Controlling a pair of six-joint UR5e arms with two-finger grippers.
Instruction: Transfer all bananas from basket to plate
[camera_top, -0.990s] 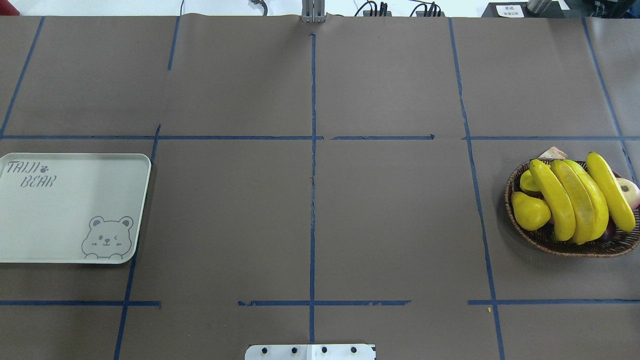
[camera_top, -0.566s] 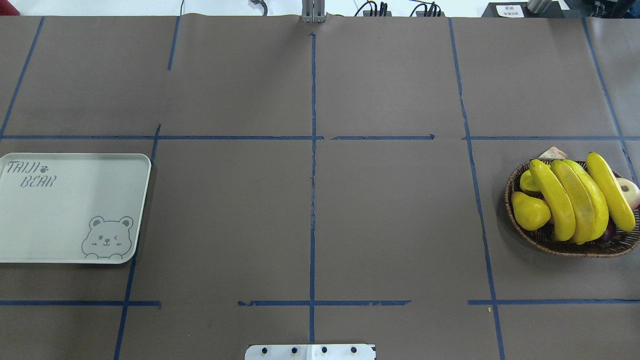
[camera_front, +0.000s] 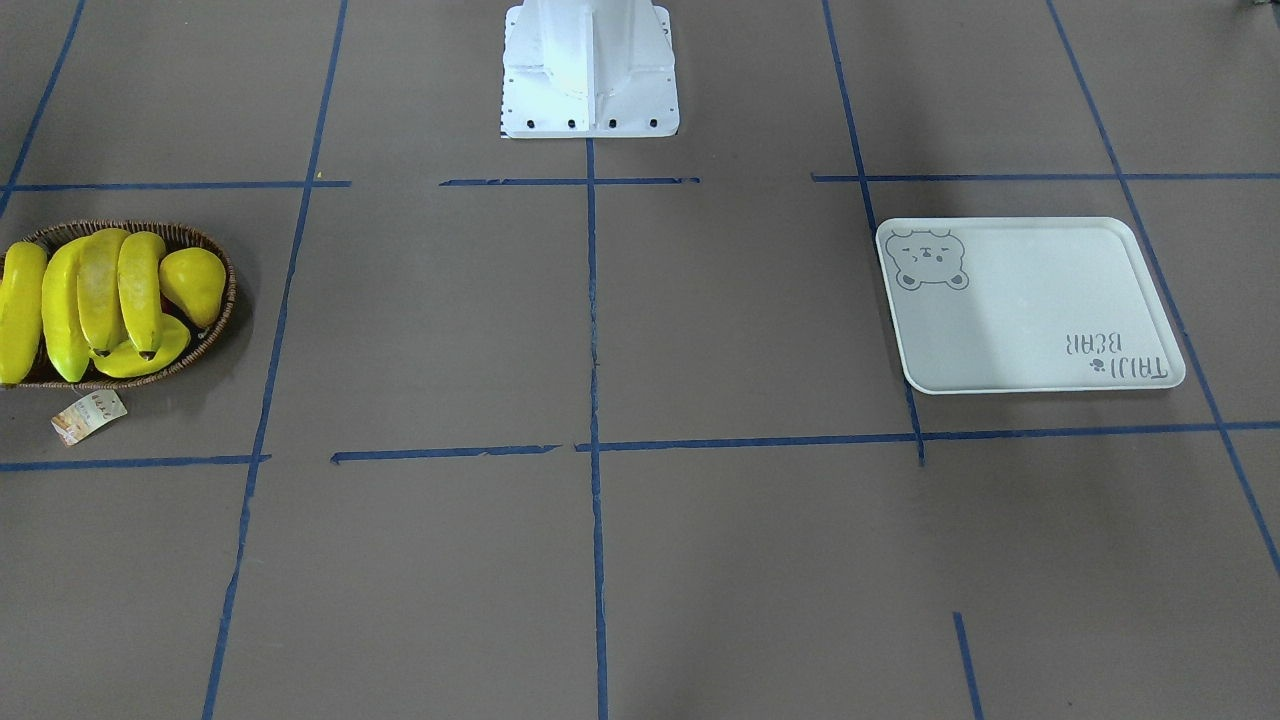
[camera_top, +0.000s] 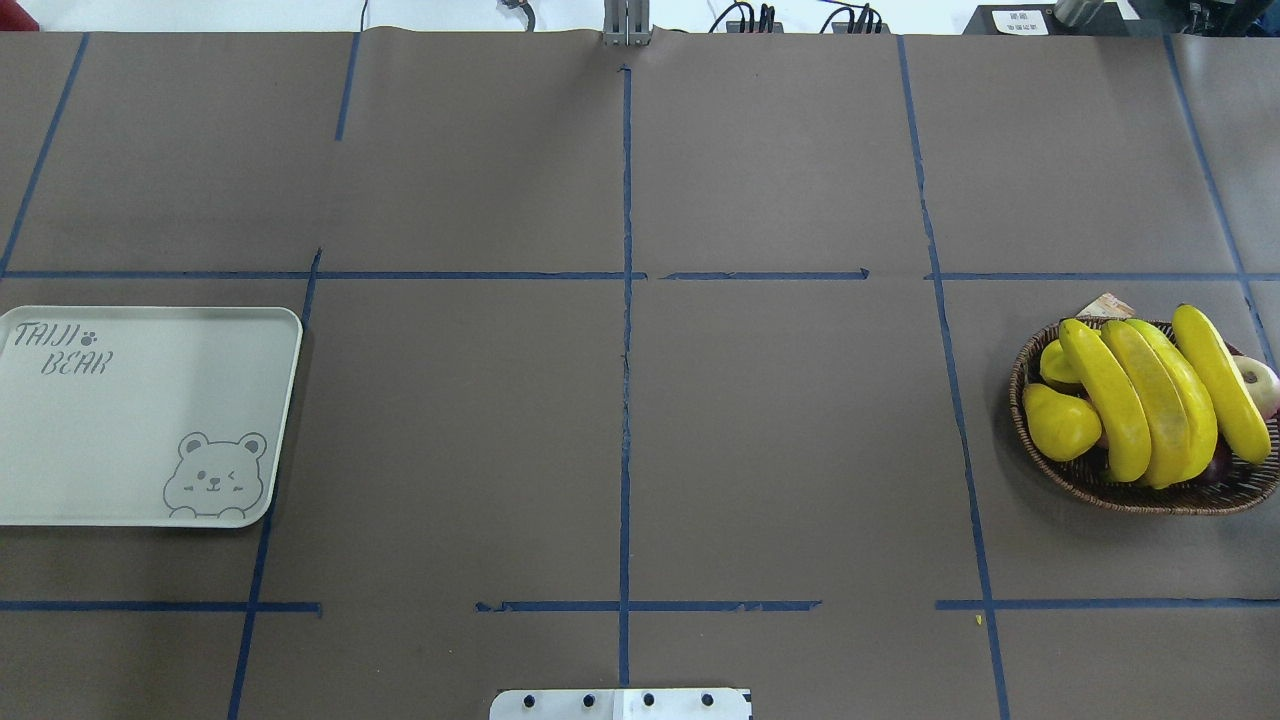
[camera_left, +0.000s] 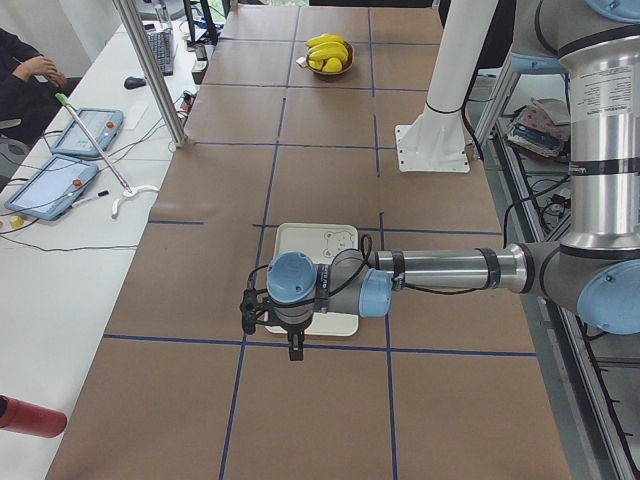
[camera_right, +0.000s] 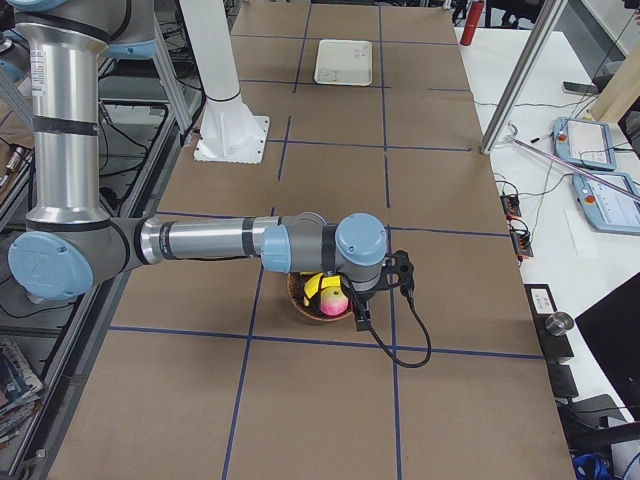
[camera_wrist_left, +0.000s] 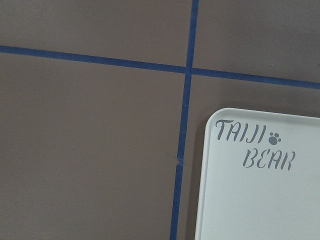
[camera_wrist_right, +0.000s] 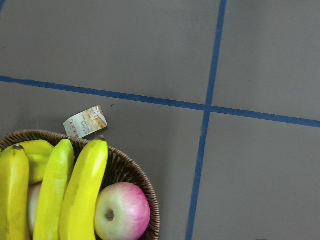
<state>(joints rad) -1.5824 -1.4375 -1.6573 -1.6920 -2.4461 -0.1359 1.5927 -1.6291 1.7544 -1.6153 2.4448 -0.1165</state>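
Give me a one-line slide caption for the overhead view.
Bananas lie in the basket at right; the plate sits bare at left.

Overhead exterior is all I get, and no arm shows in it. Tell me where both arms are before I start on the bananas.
Observer: In the exterior left view the left gripper hangs by the plate, at its edge nearest that camera. It is open.
Operator: Now the right one.
Observer: In the exterior right view the right gripper hangs at the edge of the basket, beside the fruit. It is open.
Operator: Report what its wrist camera sees.
Observer: The bananas lie side by side at the basket's rim, with a pink-and-green apple tucked beside them.
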